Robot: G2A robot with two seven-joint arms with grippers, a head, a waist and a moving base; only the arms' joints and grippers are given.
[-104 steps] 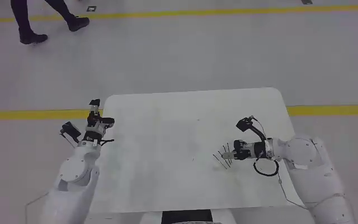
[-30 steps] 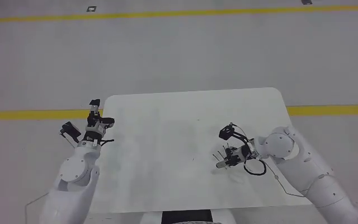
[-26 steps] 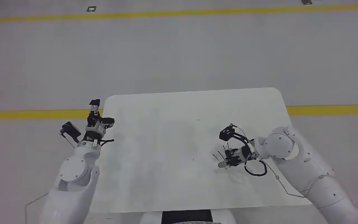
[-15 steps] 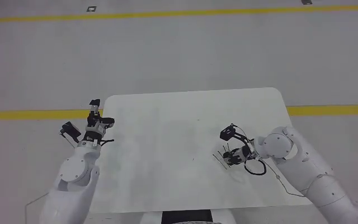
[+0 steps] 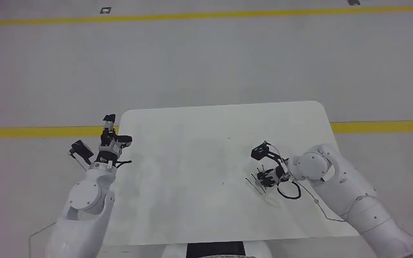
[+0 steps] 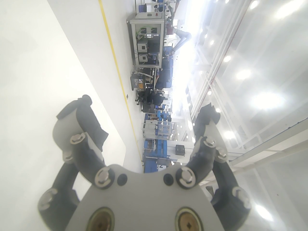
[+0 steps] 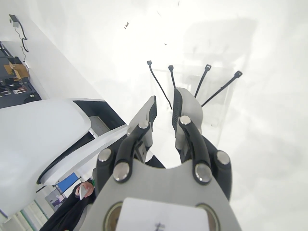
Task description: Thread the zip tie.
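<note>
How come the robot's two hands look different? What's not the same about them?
The left gripper has its fingers spread wide; the right gripper leaves just a narrow gap. The left gripper sits by the table's left edge, far from the zip ties; the right gripper is right at those four black zip ties, with one tie's tail reaching toward its gap. Same: both are open, and neither grips anything.

My site: a workshop or lab hall, probably industrial. Grey floor [image 5: 258,58] with yellow line [image 5: 193,14], equipment rack [image 6: 147,41], blue shelving [image 6: 156,143], ceiling lights [image 6: 264,100].
</note>
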